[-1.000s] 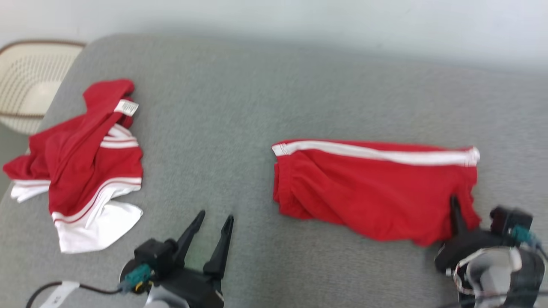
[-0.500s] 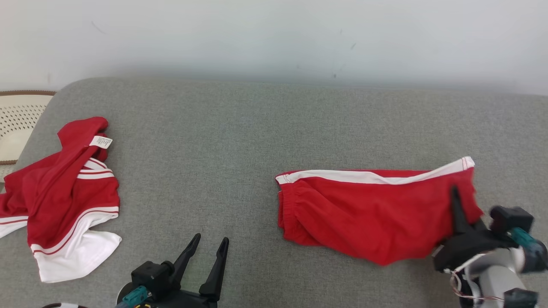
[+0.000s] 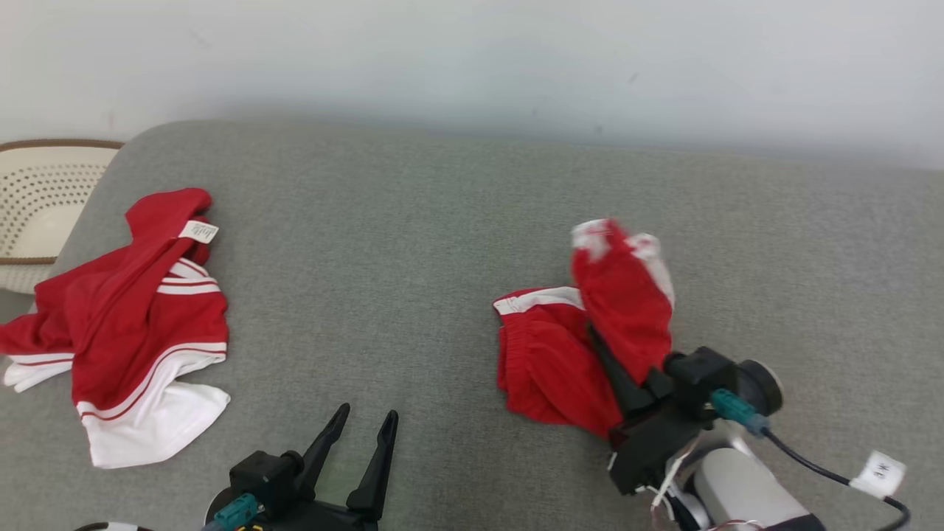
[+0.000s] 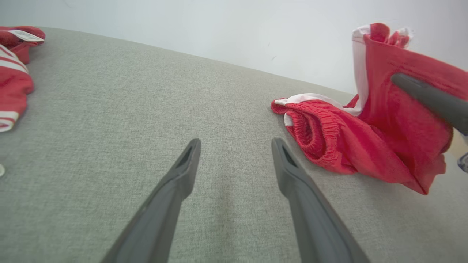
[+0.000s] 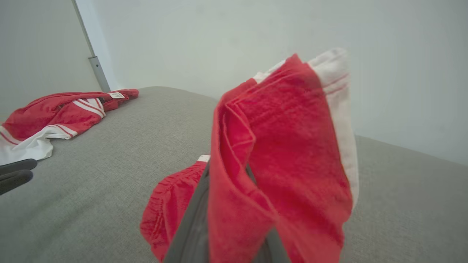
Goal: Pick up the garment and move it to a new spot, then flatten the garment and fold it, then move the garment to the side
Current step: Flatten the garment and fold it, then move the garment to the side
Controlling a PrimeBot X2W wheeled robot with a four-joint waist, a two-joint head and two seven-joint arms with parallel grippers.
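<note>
The garment is a pair of red shorts with a white side stripe, lying on the grey cushioned surface right of centre. My right gripper is shut on its right end, which stands raised and doubled over the waistband half still on the surface. The raised flap drapes over the right fingers, and one right finger presses into the cloth. My left gripper is open near the front edge, left of the garment, with nothing between its fingers.
A second red and white garment lies crumpled at the left end of the surface. A cream perforated basket stands beyond that end. A pale wall runs behind, with a metal pole at its corner.
My right gripper has lifted the garment's right end and carried it leftward over the rest, so the flat garment is now doubled. The head camera has shifted. The left gripper stays open in place.
</note>
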